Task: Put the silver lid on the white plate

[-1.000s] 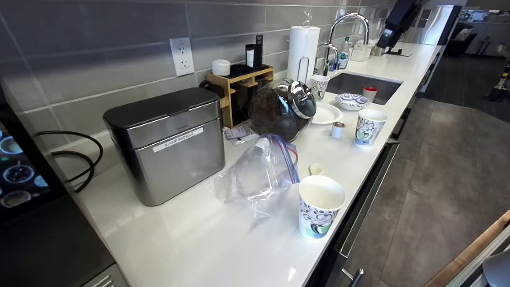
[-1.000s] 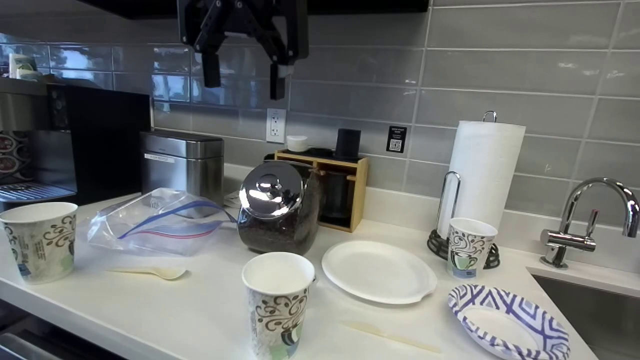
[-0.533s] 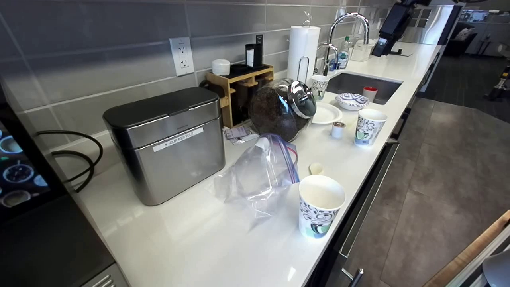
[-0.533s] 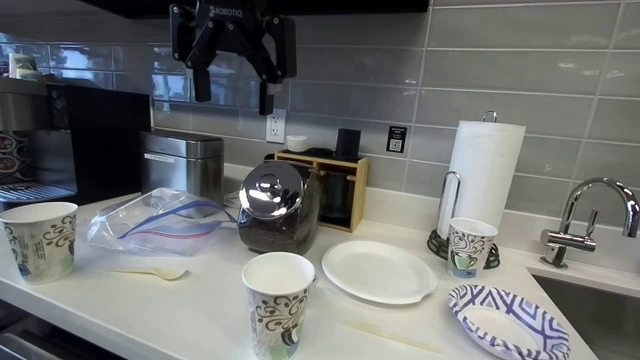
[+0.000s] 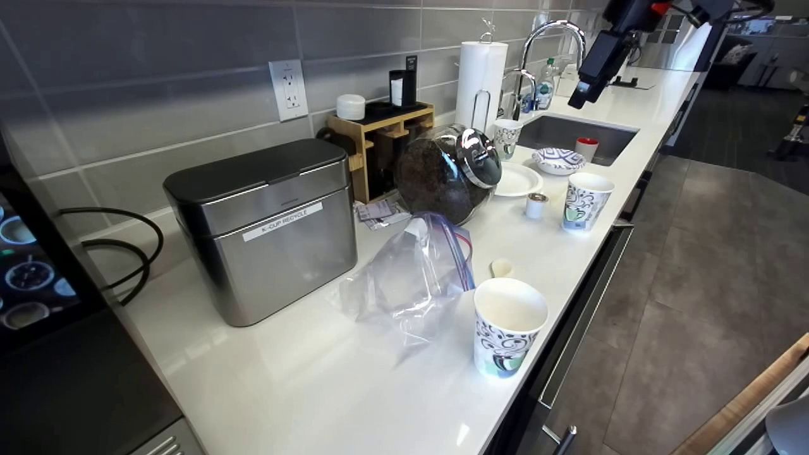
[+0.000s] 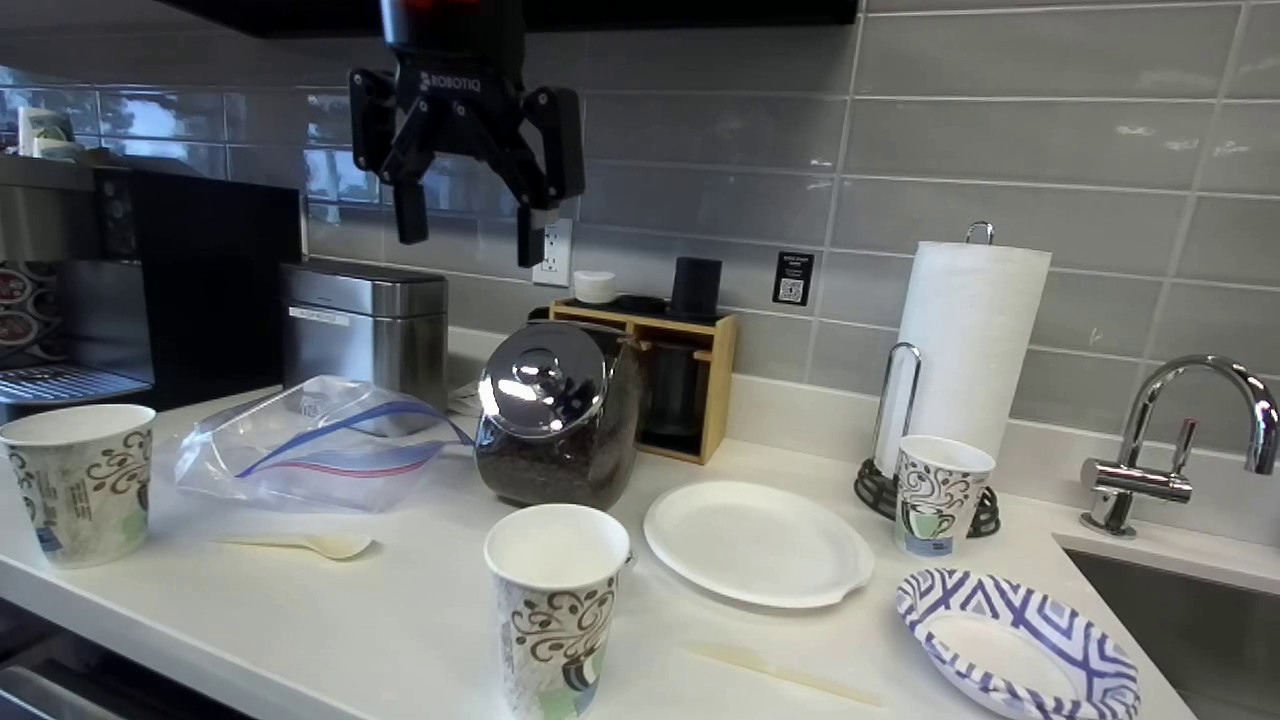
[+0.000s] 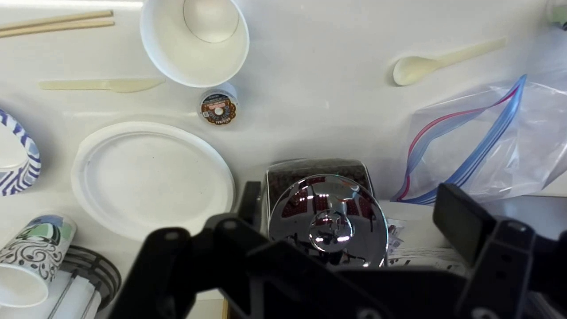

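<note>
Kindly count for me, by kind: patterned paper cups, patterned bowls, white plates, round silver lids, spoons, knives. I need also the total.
Patterned paper cups: 3
Patterned bowls: 1
White plates: 1
Round silver lids: 1
Spoons: 1
Knives: 1
Total: 8

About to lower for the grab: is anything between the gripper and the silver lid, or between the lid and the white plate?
Nothing visible stands between the open gripper and the silver lid, nor between the lid and the white plate. The coffee pod and adjacent paper cup stand off to one side.
</note>
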### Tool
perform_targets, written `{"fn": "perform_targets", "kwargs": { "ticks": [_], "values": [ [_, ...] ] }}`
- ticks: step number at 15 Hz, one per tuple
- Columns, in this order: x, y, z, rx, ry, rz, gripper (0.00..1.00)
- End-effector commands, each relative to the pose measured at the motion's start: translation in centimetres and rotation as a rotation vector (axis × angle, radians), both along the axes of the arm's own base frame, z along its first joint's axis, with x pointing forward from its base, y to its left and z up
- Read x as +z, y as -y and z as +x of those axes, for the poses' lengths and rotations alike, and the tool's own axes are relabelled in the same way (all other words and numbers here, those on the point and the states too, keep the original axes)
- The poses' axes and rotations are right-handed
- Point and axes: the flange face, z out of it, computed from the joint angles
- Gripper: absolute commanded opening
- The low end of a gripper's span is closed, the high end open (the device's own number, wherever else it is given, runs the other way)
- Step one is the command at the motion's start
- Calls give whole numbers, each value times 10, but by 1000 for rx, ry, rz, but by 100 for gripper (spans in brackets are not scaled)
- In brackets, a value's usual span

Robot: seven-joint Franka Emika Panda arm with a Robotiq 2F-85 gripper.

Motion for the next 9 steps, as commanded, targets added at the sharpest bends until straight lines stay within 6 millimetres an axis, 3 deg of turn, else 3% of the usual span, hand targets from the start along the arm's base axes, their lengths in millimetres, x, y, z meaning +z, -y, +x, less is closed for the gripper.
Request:
{"fn": "perform_targets", "kwargs": {
  "ticks": [1,9],
  "values": [
    [-27,-15,7,-15,48,-11,100],
    [-66,-29,24,-4,87,7,100]
  ]
}}
